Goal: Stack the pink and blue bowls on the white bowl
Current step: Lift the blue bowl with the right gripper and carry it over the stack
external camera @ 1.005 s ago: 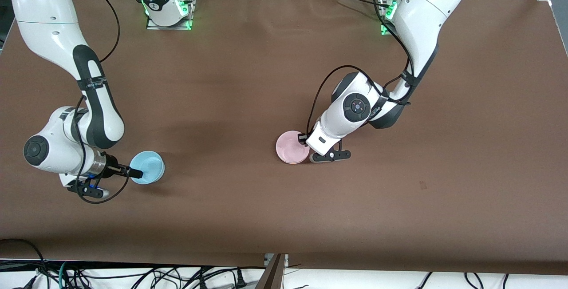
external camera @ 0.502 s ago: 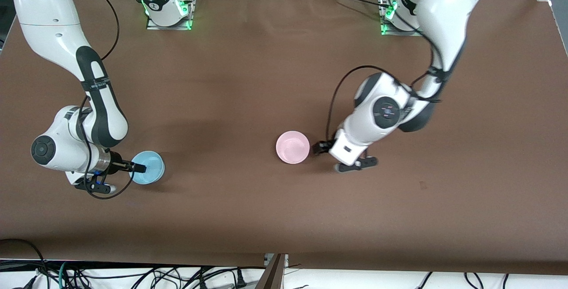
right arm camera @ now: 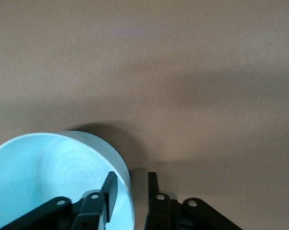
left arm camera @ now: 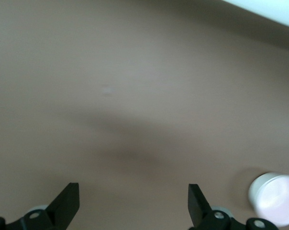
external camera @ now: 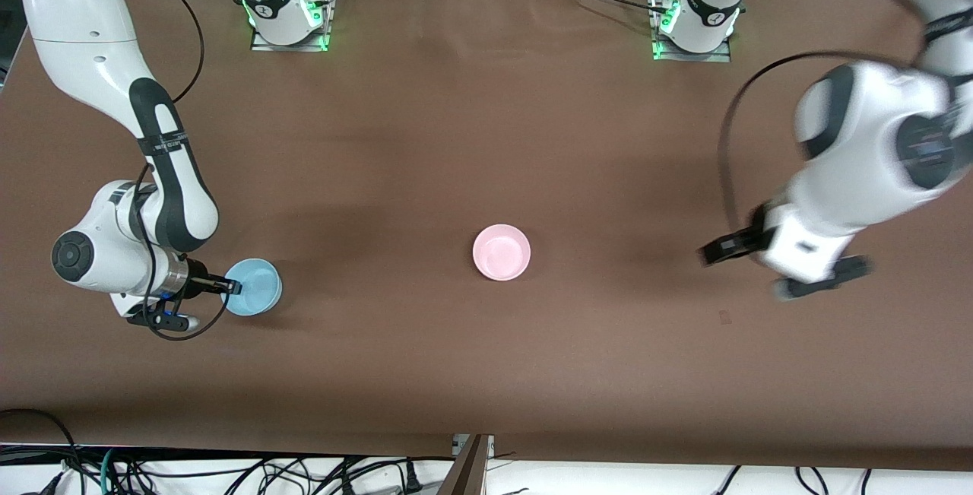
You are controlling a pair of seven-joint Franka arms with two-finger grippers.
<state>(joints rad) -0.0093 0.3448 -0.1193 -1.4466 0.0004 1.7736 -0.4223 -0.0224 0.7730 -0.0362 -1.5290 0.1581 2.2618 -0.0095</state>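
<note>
The light blue bowl [external camera: 255, 286] stands upright on the table at the right arm's end. My right gripper [external camera: 232, 287] is at its rim. In the right wrist view one finger is inside the blue bowl [right arm camera: 49, 182] and one outside, gripper [right arm camera: 131, 179] part open, with a gap to the wall. The pink bowl [external camera: 502, 252] stands upright mid-table. My left gripper [external camera: 714, 254] is open and empty over bare table toward the left arm's end. In the left wrist view the gripper [left arm camera: 133, 194] is open and the pink bowl [left arm camera: 274, 199] shows with a whitish outer wall. No separate white bowl shows.
The brown table cover [external camera: 471, 122] has nothing else on it. The arm bases [external camera: 289, 20] stand along the edge farthest from the front camera. Cables [external camera: 228, 472] hang below the edge nearest that camera.
My left gripper has let go of the pink bowl and swung away toward the left arm's end of the table. My right gripper has partly closed at the blue bowl's rim. Both bowls stayed put.
</note>
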